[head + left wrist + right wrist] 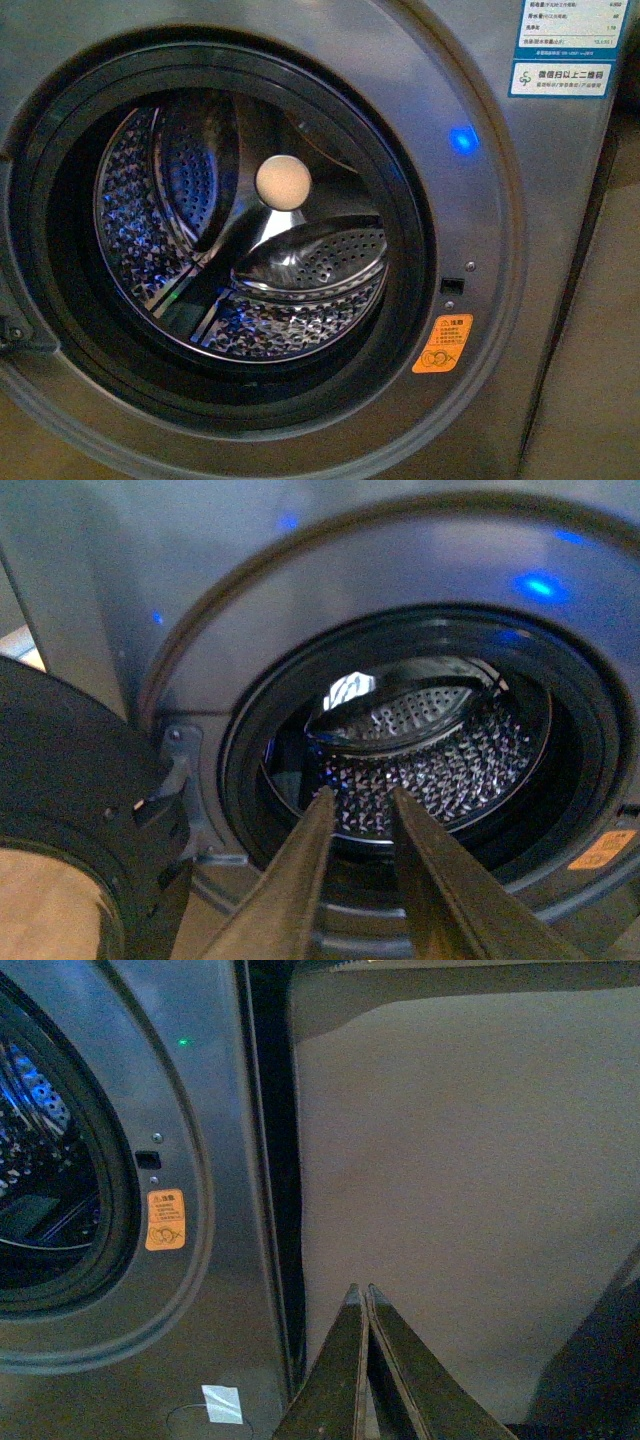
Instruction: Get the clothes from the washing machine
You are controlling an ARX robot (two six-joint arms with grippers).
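The grey washing machine fills the front view, its door open and the perforated steel drum bare inside. No dark garment shows in the drum or anywhere else. Neither gripper shows in the front view. In the left wrist view my left gripper is open and empty, pointing at the lower rim of the drum opening. In the right wrist view my right gripper is shut and empty, to the right of the machine's front panel, in front of a plain upright grey panel.
The open round door hangs at the machine's left side, on its hinge. An orange sticker sits right of the opening, white labels at the top right. A blue light glows on the panel.
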